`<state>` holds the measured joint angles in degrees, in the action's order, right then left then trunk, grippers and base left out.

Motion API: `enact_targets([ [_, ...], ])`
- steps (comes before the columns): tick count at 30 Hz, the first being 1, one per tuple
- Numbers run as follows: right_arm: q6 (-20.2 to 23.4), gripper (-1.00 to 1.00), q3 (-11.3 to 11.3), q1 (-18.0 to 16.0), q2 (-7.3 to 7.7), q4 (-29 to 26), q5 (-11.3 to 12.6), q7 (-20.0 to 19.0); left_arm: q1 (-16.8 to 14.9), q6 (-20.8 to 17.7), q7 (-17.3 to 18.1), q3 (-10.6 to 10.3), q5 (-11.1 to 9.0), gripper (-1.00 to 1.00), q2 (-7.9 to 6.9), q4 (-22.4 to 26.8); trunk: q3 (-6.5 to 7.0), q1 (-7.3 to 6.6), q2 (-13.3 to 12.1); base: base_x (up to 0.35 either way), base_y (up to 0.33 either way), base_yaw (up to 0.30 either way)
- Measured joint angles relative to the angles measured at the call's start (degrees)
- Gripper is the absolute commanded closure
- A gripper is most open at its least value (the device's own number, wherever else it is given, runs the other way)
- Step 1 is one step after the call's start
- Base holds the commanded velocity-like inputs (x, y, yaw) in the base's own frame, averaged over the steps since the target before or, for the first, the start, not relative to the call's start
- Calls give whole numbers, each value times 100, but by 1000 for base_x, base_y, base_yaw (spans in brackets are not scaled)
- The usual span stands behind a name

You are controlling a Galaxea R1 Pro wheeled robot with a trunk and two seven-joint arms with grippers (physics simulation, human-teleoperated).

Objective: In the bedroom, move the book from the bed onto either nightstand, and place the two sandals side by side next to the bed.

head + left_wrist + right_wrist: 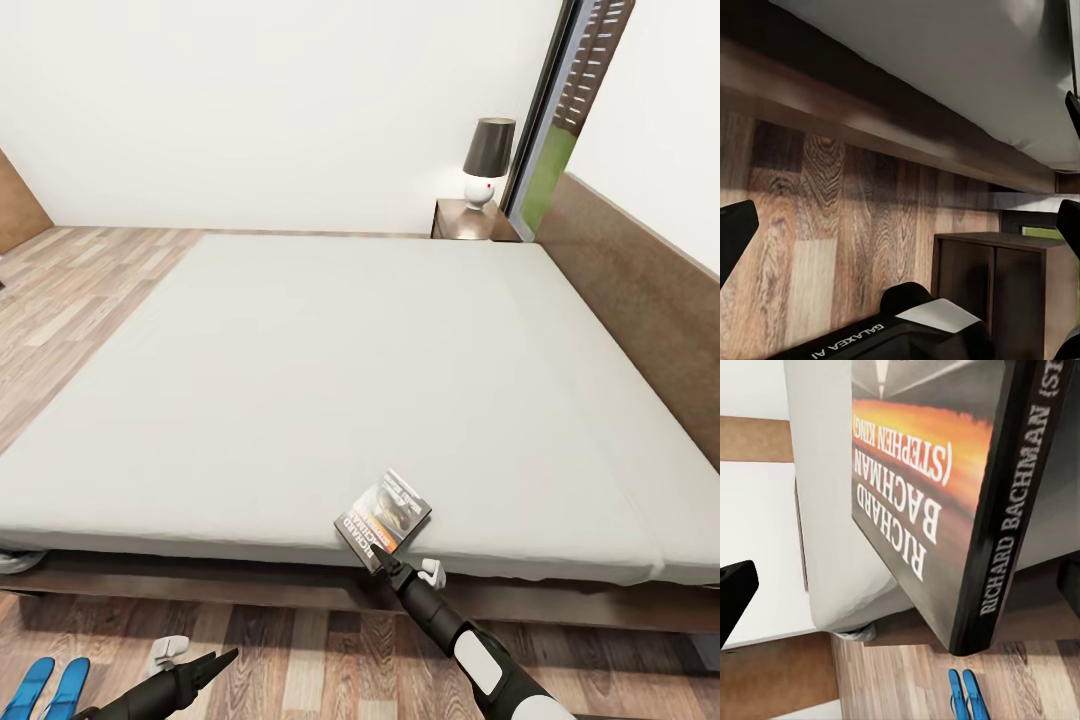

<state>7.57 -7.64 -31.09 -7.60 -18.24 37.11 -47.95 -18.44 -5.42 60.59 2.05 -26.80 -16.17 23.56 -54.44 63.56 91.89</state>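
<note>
White walls [250, 100] and wood-plank floor [80, 290] lie far beyond the tool; a black-shaded lamp [487, 160] stands beside a tall window [560, 120].

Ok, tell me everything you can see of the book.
The book is a thin paperback with a dark cover, an orange band and white lettering "RICHARD BACHMAN (STEPHEN KING)"; the name is repeated on its black spine. It sits at the near edge of the bed, one corner tilted up, with the right tool at that corner.
</note>
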Motion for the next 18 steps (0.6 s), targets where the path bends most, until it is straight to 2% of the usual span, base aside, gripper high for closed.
enact_targets([
  [16, 2, -100, -7, 0, -1, -3, 6, 0, 0, 2, -9, 0, 2, -100, 1, 1, 0, 0, 0, 0, 15, 0],
  [17, 1, 100, -8, 0, -1, -4, 8, 0, 0, 2, -9, 0, 3, -100, 1, 1, 0, 0, 0, 0, 1, 0],
  [18, 1, 100, -11, 0, -2, -4, 11, 0, 0, 2, -9, 0, 4, -100, 1, 1, 0, 0, 0, 0, 0, 0],
])
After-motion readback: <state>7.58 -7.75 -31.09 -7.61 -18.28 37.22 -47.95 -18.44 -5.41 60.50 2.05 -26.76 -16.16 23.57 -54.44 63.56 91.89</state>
